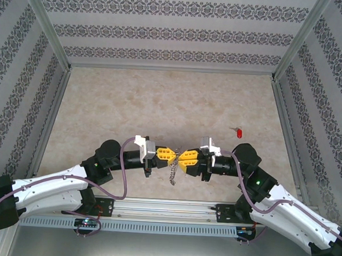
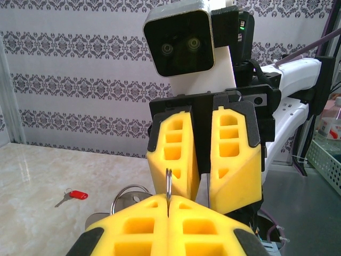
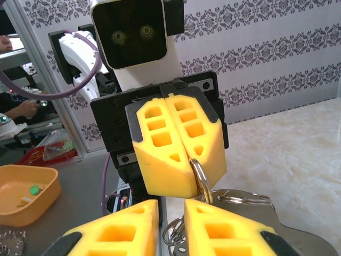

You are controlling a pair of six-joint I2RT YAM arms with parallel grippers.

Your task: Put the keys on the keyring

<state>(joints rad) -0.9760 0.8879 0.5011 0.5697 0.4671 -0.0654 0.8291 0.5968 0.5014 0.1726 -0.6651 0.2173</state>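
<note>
Keyring (image 3: 201, 178): expect a light, stiff, slippery wire loop. It is held above the surface (image 1: 161, 104), pinched edge-on by the pressed-together left end effector (image 3: 187, 169). Right end effector (image 2: 204, 184) stands slightly spread, apparently empty. Grasp the rim.

Likely lab, wallpapered test enclosure (image 1: 171, 32), aluminium frame (image 1: 47, 24)

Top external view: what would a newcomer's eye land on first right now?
The two yellow-fingered grippers meet tip to tip over the near part of the table: the left gripper is shut on the keyring, and the right gripper has its jaws slightly apart. A chain dangles between them, and a red-tagged key lies alone further right.
</note>
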